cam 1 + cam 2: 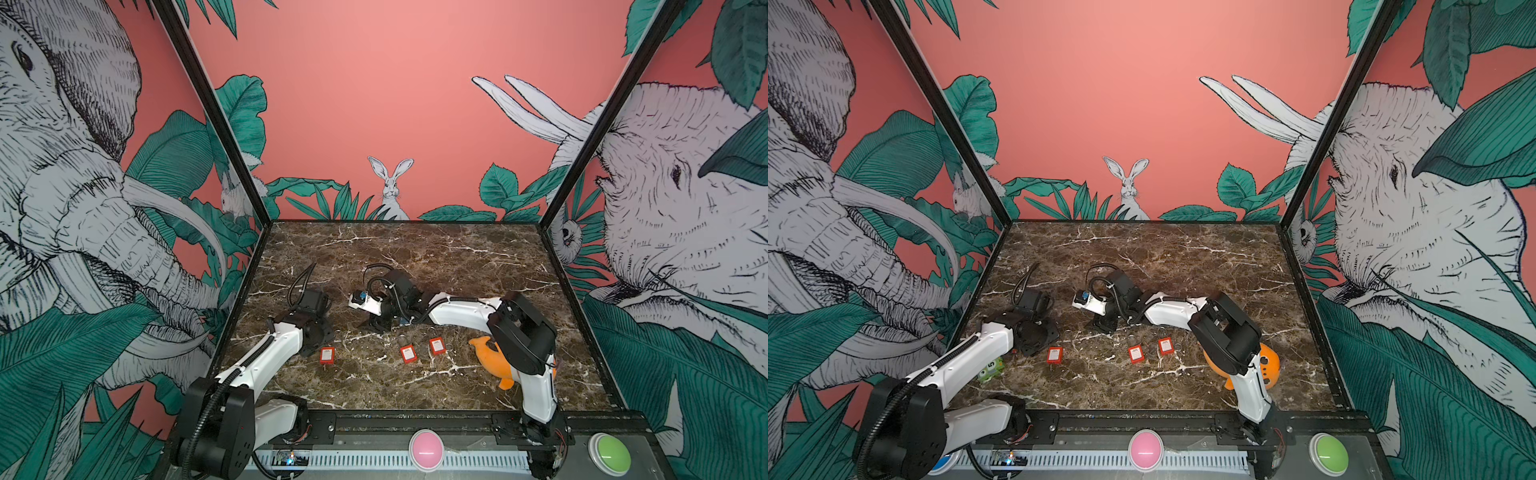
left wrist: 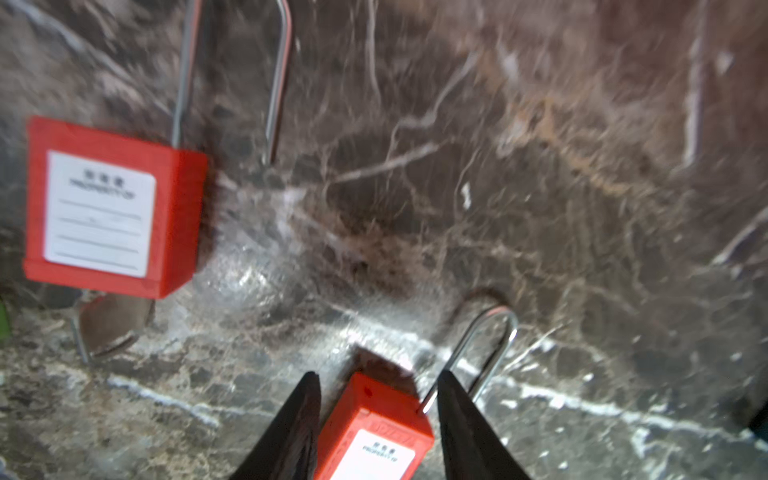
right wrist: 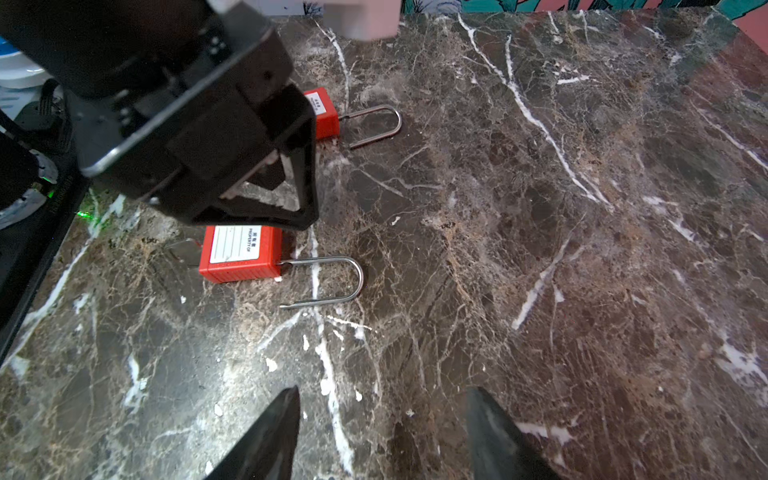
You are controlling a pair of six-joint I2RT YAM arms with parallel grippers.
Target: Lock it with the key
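Left gripper (image 2: pixel 378 372) spread astride red plastic padlock (image 2: pixel 374 415) on marble table (image 2: pixel 540 208), not clamping; we read "PROPERTY OF" on white label (image 2: pixel 374 455). Second red padlock (image 1: pixel 408 354) at its 10 o'clock, orange plush toy (image 1: pixel 482 348) behind right arm (image 1: pixel 523 332). Right gripper (image 3: pixel 384 390) spread, empty.

Pink walls (image 1: pixel 395 83) printed with elephants (image 1: pixel 62 187), green leaves (image 1: pixel 241 112) and a rabbit (image 1: pixel 390 187) close in the cell, with black posts (image 1: pixel 210 104) at the corners. The table (image 1: pixel 415 249) is brown marble, veined white. Along the front edge sit three buttons: a blue button, a pink button (image 1: pixel 427 446) and a green button (image 1: pixel 611 453).
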